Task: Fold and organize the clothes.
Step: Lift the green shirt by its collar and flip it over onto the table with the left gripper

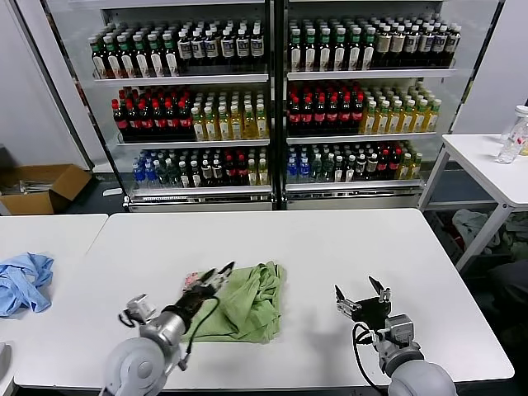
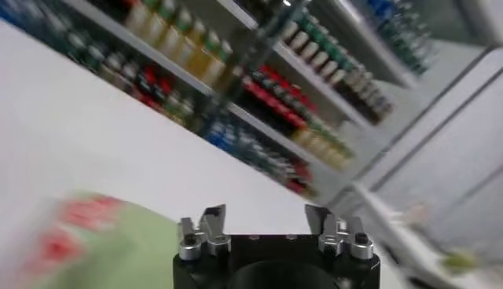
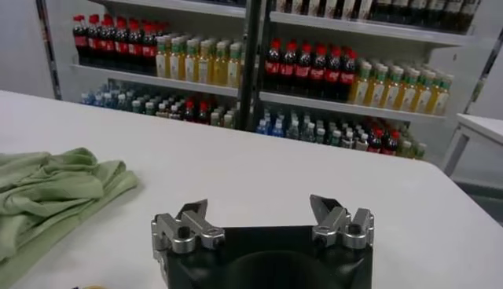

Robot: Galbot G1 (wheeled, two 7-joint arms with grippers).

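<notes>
The white table [image 1: 330, 247] runs wide in front of me, its far edge at twelve o'clock against the drink shelves [image 1: 272, 99] and its near edge just under my arms. From the middle toward three o'clock its top is bare, so my right arm has open room on every side. A second table [image 1: 41, 231] butts up at nine o'clock, carrying a light blue garment [image 1: 23, 280] well apart from my work.

The green shirt [image 1: 243, 301] lies bunched slightly toward nine o'clock of the table's middle, rumpled rather than flat, with a bit of its red-and-white print [image 1: 191, 280] showing at its nine o'clock edge.

My left pincer [image 1: 217, 276] sits at that same edge of the shirt, its fingers spread apart over the cloth and clamping nothing; from my left wrist I see green fabric and the print off to the left of them.

My right pincer [image 1: 363, 295] hovers over bare table at four o'clock, fingers wide open, empty, the shirt well off toward nine o'clock from it.
</notes>
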